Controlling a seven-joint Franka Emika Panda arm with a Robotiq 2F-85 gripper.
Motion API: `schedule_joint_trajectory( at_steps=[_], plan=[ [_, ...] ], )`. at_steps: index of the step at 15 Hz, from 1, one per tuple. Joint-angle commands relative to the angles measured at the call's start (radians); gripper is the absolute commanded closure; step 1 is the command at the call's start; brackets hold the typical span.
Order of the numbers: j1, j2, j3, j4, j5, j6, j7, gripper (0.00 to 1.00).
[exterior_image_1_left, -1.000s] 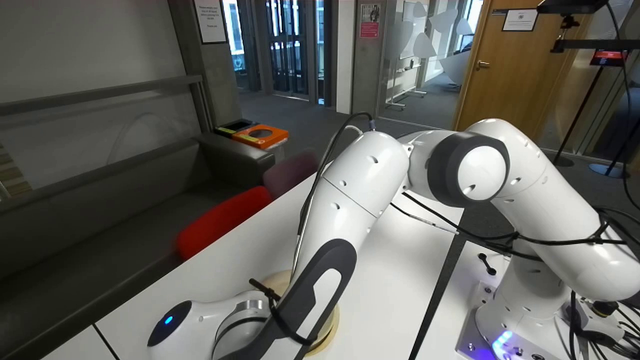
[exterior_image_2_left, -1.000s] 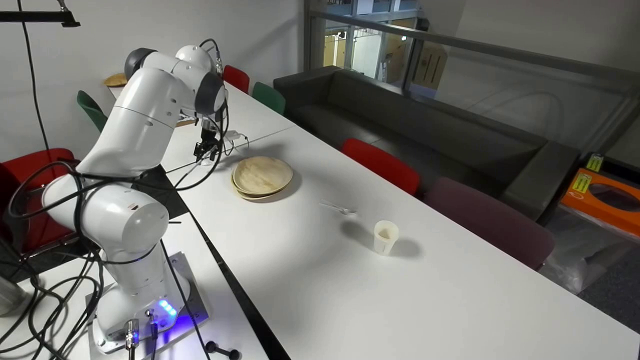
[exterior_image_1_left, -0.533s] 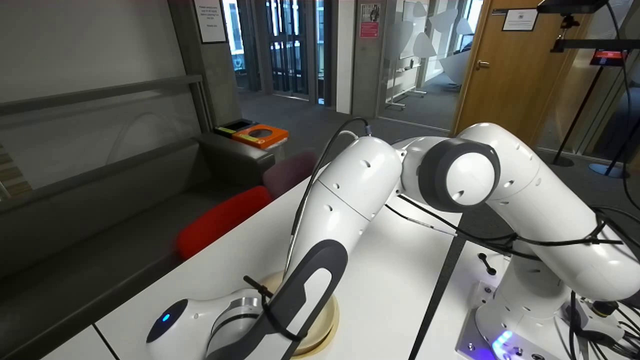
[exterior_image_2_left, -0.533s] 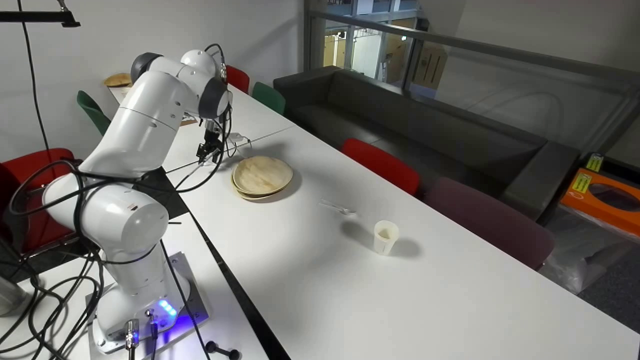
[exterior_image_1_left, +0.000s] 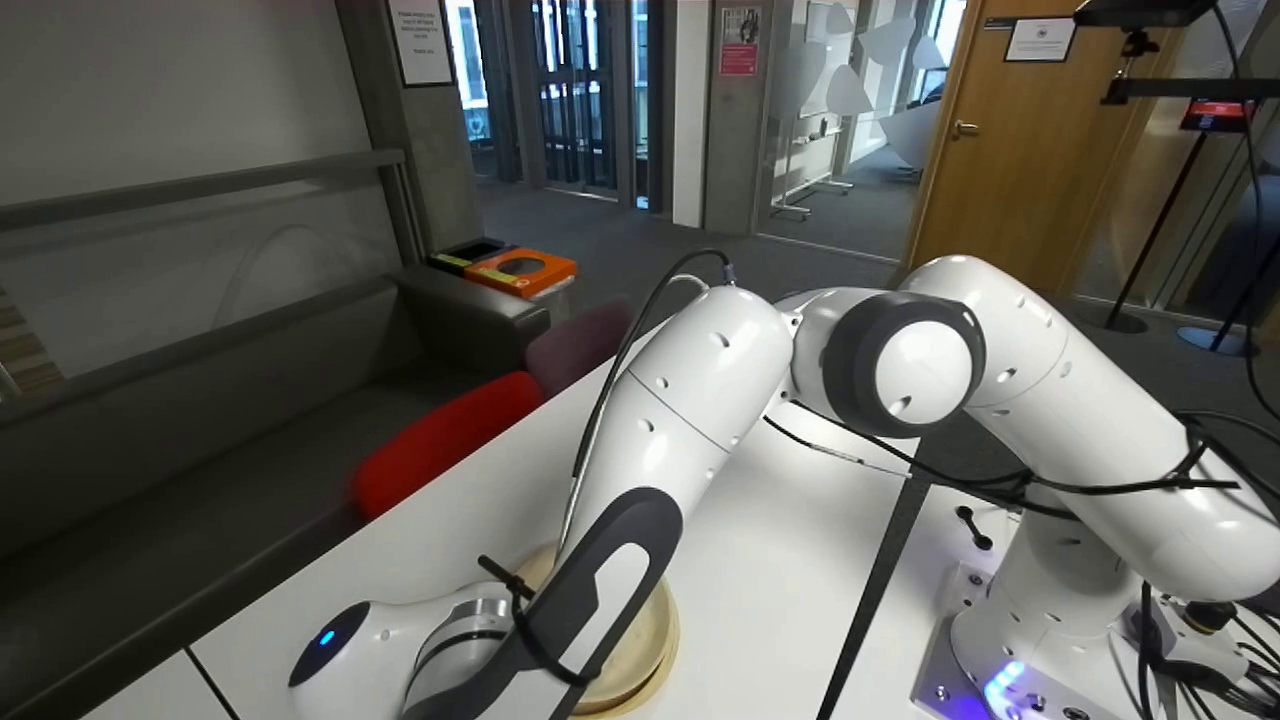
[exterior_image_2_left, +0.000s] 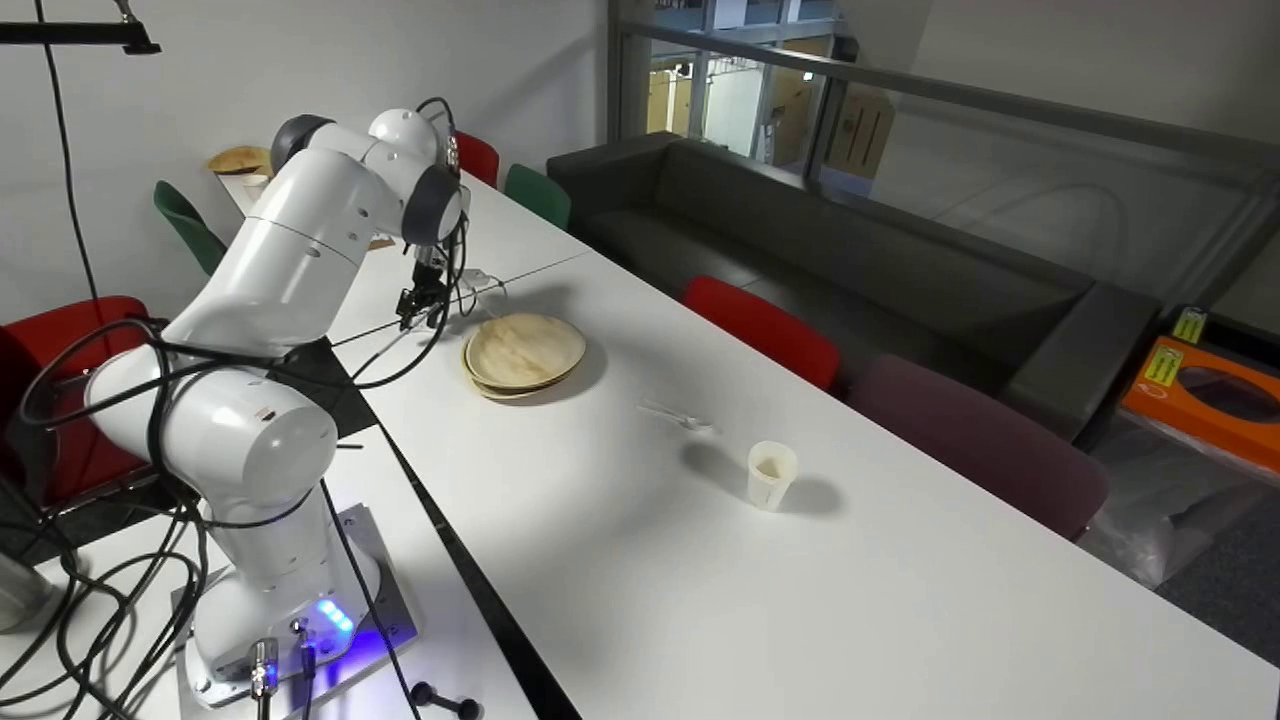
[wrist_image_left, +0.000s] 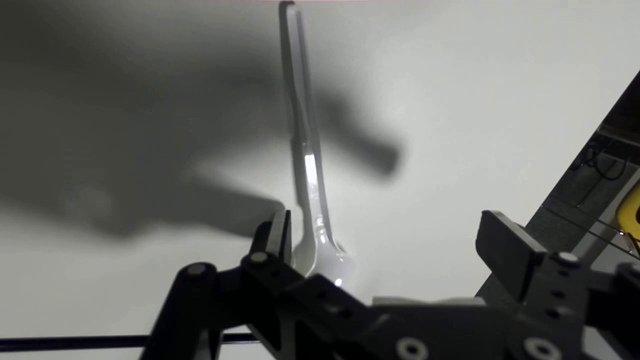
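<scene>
Two fingers of the gripper stand wide apart, nothing visibly clamped; in the wrist view the spoon lies on the table, off-centre toward nine o'clock, its bowl appearing just beside the finger there; lowered unshifted, the gripper could press or shove the bowl; slick plastic might skid; the spoon looks pale, slim and glossy, its bowl partly hidden, its handle toward twelve o'clock.
</scene>
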Motion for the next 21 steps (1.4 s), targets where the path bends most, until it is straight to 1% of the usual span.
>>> schedule_joint_trajectory(
  at_steps=[1, 2, 3, 4, 5, 6, 7, 9, 10, 11, 12, 16, 17, 18, 21],
  plan=[
    [0.004, 0.022, 0.003, 0.056, 0.009, -0.061, -0.025, 0.00],
    [0.005, 0.023, 0.004, 0.060, 0.010, -0.067, -0.026, 0.00],
    [0.006, 0.025, 0.004, 0.063, 0.010, -0.075, -0.026, 0.03],
    [0.005, 0.027, 0.004, 0.066, 0.011, -0.083, -0.028, 0.17],
    [0.005, 0.028, 0.004, 0.067, 0.012, -0.087, -0.029, 0.28],
    [0.005, 0.028, 0.004, 0.067, 0.012, -0.090, -0.030, 0.30],
    [0.005, 0.028, 0.004, 0.067, 0.012, -0.091, -0.031, 0.36],
    [0.004, 0.027, 0.004, 0.069, 0.013, -0.093, -0.032, 0.54],
    [0.004, 0.027, 0.004, 0.068, 0.013, -0.093, -0.032, 0.60],
    [0.004, 0.028, 0.004, 0.068, 0.013, -0.093, -0.033, 0.69],
    [0.003, 0.029, 0.005, 0.068, 0.014, -0.093, -0.034, 0.74],
    [0.002, 0.034, 0.006, 0.070, 0.014, -0.093, -0.035, 0.82],
    [0.002, 0.036, 0.006, 0.072, 0.015, -0.093, -0.035, 0.78],
    [0.002, 0.037, 0.007, 0.072, 0.016, -0.093, -0.036, 0.77],
    [0.002, 0.037, 0.007, 0.074, 0.015, -0.094, -0.036, 0.78]
  ],
)
